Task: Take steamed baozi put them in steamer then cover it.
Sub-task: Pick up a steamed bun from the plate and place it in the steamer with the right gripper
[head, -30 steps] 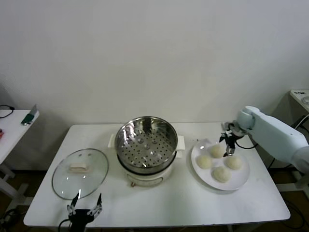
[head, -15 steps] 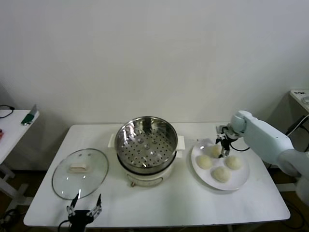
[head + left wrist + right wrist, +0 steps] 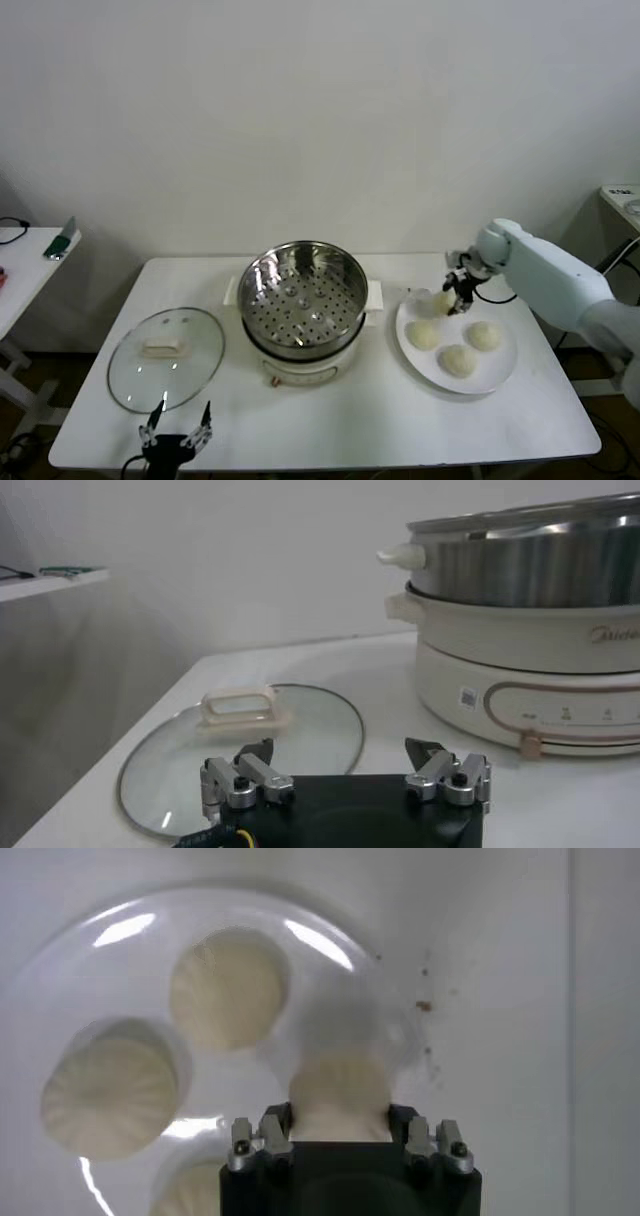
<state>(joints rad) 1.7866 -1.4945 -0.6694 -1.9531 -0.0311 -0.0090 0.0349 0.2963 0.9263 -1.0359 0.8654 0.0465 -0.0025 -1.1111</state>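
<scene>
1. Gripping one bun point(image 3: 338, 1091), the right hand point(image 3: 458, 296) has its fingers closed on the bun's sides and holds it a little above the far edge of the plate point(image 3: 500, 375), which suggests the lift toward the steamer is under way.
2. Three more buns point(image 3: 458, 360) lie on that plate, right of the steamer, close together but apart from the held one, so they can be taken one by one.
3. At mid-table stands the steamer point(image 3: 302, 297), its holed basket bare and uncovered, ready to receive the bun from above.
4. Left of it, the lid point(image 3: 166, 357) lies flat on the table point(image 3: 380, 420), handle up, kept off so the basket stays open until the buns are in.
5. At the near left edge of the table, just near of the lid, the left hand point(image 3: 345, 775) waits with fingers wide, likely placed for the covering step.
6. My reading: the first of four transfers; the basket rim must be cleared on the way over.
</scene>
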